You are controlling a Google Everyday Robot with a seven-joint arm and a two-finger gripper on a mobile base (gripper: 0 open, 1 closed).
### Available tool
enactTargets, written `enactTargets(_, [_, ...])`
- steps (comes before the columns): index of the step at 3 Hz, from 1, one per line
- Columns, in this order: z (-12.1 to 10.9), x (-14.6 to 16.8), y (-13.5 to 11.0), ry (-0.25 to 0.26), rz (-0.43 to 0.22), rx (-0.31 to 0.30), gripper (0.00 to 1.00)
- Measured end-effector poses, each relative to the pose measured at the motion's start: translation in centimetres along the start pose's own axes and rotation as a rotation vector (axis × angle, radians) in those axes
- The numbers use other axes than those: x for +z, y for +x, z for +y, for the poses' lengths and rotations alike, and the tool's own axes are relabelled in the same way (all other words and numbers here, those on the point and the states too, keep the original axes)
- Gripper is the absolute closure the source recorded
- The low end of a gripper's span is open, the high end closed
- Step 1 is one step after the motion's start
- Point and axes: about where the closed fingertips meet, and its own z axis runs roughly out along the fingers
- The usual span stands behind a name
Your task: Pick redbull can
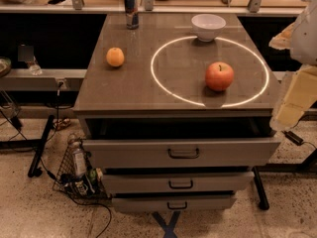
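The redbull can point(131, 9) stands upright at the far left corner of the cabinet top point(133, 88). It is slim, dark blue and silver with a red marking. My gripper point(291, 103), pale yellow under a white arm, hangs at the right edge of the view, beside the cabinet's right side. It is far from the can and holds nothing that I can see.
An orange point(115, 57) lies on the left of the top, a red apple point(219, 76) on the right, a white bowl point(208, 26) at the back right. The top drawer point(183, 152) is pulled out a little. A wire basket point(74, 172) with bottles stands on the floor at left.
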Motion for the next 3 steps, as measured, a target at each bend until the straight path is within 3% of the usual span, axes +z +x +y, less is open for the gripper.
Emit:
enactTargets(1, [0.0,0.0,0.0,0.000,0.000,0.000,0.00])
enactTargets(2, [-3.5,2.7,-2.0,0.007,-0.062,0.012,0.00])
enactTargets(3, [-9.1,6.3,-6.1,0.036,-0.152,-0.013,0.00])
